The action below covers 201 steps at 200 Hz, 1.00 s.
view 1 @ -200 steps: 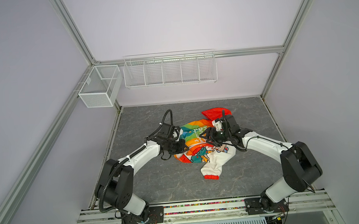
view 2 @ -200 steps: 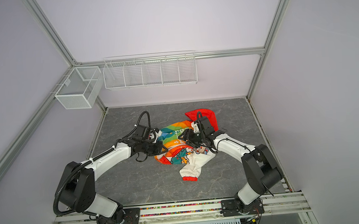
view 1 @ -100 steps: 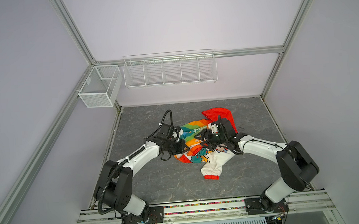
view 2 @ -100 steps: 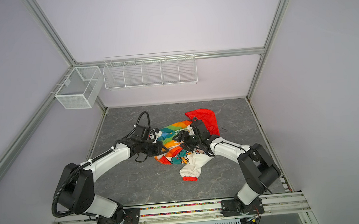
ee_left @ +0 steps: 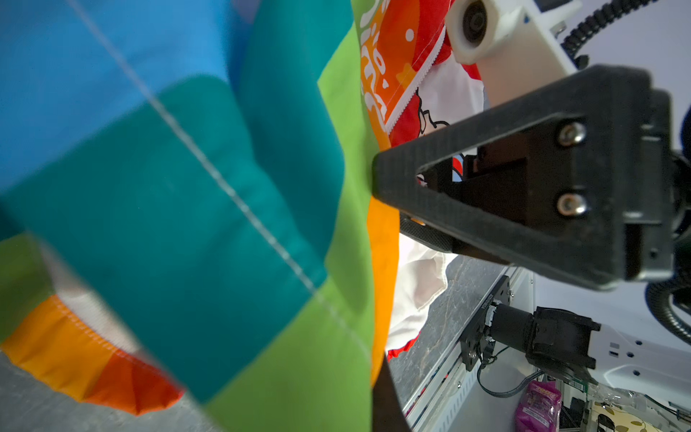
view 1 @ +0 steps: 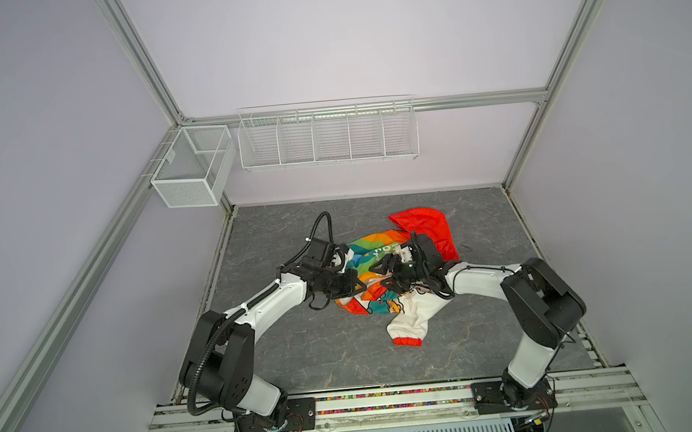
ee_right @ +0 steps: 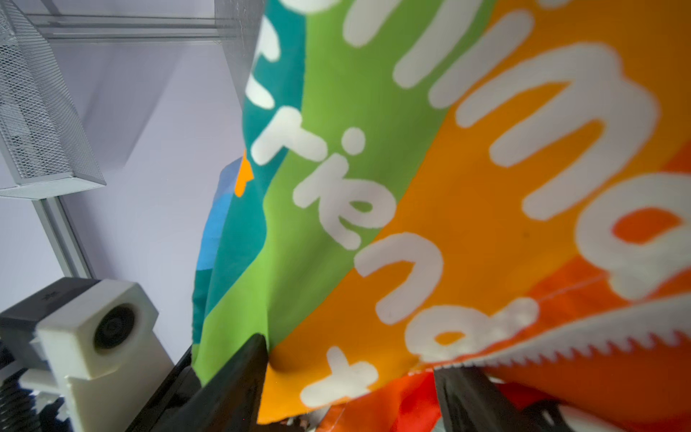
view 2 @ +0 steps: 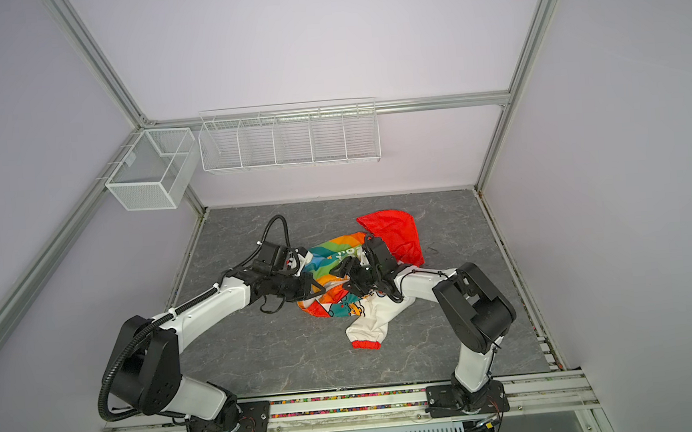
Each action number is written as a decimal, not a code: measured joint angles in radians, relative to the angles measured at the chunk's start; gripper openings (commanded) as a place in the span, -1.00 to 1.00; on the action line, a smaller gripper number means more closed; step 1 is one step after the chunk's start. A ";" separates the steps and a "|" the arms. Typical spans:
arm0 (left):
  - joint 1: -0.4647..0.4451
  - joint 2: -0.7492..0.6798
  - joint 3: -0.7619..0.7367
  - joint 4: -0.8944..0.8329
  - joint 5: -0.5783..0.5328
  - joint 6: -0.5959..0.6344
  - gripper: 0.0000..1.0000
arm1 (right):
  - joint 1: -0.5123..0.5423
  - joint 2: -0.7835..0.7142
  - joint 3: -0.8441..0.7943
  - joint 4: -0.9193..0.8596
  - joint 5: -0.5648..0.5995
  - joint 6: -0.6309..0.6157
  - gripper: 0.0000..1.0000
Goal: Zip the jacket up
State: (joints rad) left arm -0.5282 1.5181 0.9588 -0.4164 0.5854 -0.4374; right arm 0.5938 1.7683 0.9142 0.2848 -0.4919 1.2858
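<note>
The jacket [view 1: 373,249] is lying bunched up in the middle of the grey table [view 1: 304,353], right between the two grippers. Its red hood [view 1: 424,228] is spreading out behind the right gripper [ee_right: 349,361], away from the fingertips.

The left gripper [view 1: 357,286] is squeezing fully shut. It looks to be pinching the rainbow cloth and lifting it a little off the table. The right gripper's fingers [ee_right: 243,374] are standing wide apart and are not gripping anything. The jacket's front edge is hanging across the gap between them. One fingertip is touching the cloth where green meets orange.

What matters next is the line of white zipper teeth [ee_right: 561,348]. It is running along that front edge, starting just over the other right finger and stretching sideways away from the gap, not into it. So the right gripper is sitting much nearer the teeth than the left one is. I am guessing the right fingers need turning to line up with the teeth before closing. I cannot see the zipper's slider anywhere.
</note>
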 measured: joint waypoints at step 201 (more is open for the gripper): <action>-0.026 -0.290 -0.575 0.797 -0.209 -0.328 0.36 | 0.002 0.080 -0.029 0.312 -0.056 0.214 -0.86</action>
State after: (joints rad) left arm -0.5545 1.2285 0.3840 0.3805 0.3763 -0.7658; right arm 0.5953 1.8481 0.8856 0.5968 -0.5476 1.4998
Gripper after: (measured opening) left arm 0.680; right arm 0.075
